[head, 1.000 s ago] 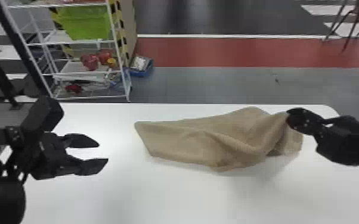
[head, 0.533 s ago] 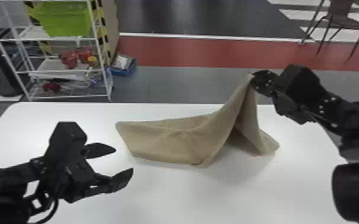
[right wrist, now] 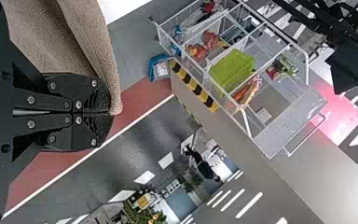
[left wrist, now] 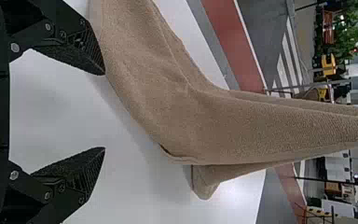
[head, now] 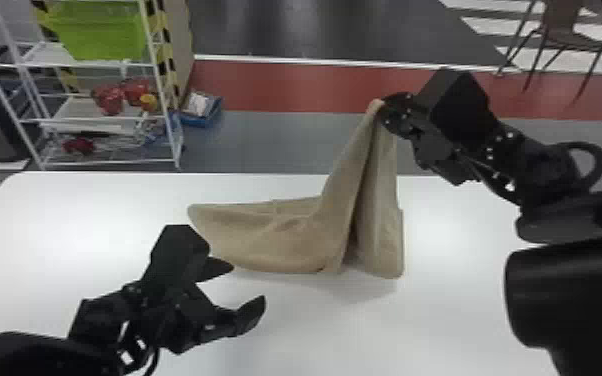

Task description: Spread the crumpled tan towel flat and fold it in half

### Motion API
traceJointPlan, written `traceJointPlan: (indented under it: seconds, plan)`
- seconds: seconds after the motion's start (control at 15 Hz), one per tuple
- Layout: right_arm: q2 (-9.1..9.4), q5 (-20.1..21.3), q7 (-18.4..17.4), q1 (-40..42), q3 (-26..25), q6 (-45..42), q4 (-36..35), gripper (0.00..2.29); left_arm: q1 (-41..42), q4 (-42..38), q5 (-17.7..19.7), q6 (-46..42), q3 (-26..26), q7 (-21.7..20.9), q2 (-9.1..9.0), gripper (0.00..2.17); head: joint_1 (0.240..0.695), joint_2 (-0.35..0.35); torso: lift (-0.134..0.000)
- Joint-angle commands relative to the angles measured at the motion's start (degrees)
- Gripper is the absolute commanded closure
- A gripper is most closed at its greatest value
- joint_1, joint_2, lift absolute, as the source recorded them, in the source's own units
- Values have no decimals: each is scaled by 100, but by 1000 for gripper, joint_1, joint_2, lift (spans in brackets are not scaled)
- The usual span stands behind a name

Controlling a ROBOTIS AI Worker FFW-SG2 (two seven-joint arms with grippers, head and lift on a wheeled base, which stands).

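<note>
Pinching one raised end (head: 376, 106) of the towel (head: 285, 240) with the right gripper (right wrist: 112, 113), with the rest on the table (head: 455, 305); next, probably, to catch the low edge (head: 285, 268), just beyond and rightward of the spread left gripper (head: 248, 284).

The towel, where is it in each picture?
Head view: towel in the middle, one part up in the right gripper.
Left wrist view: towel just beyond the left gripper.
Right wrist view: towel pinched in the right gripper.
All three share the red floor strip.
</note>
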Motion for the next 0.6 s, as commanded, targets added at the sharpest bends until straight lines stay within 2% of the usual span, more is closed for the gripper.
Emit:
traceJointPlan:
  seconds: [0.0,0.2,0.4,0.53]
  plan:
    - [28,23,-5,20,21,12,-4,1440,26,82,164,47,-276,354,-29,367,695,-93,-123]
    - [55,67,3,81,74,12,-13,1440,-106,416,454,65,-786,1207,-29,367,695,-116,-123]
    - [81,120,3,99,171,30,-21,1440,-194,759,753,12,-1084,2068,-29,340,695,-138,-123]
    - [116,137,3,99,180,30,-39,1440,-202,812,1016,-23,-1190,2463,-29,336,695,-149,-123]
